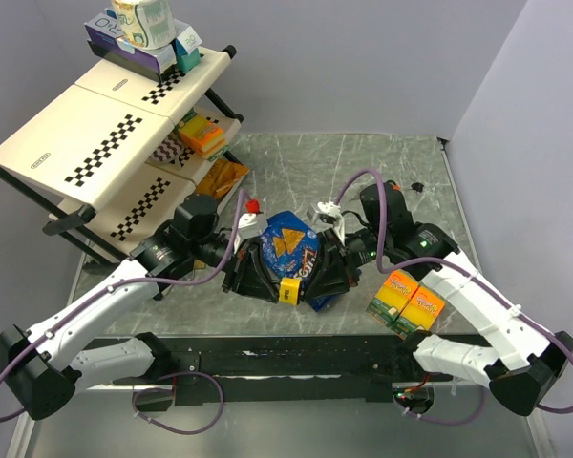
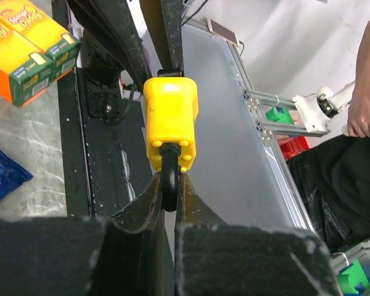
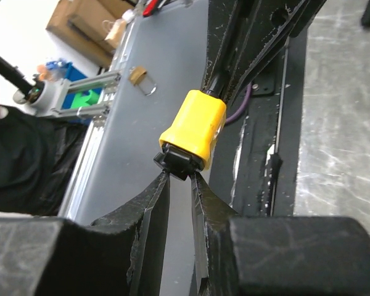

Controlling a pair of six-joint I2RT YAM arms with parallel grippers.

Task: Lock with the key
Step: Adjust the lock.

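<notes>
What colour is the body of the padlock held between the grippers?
Bright yellow; the padlock shows best in the left wrist view.

**Right gripper part open by the key at the padlock**

The black fingers stand apart just short of the black head of the key, at the lower end of the tilted yellow padlock. Behind is a grey panel; a marbled tabletop shows at right

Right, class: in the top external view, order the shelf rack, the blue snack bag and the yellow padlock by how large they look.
1. shelf rack
2. blue snack bag
3. yellow padlock
</notes>
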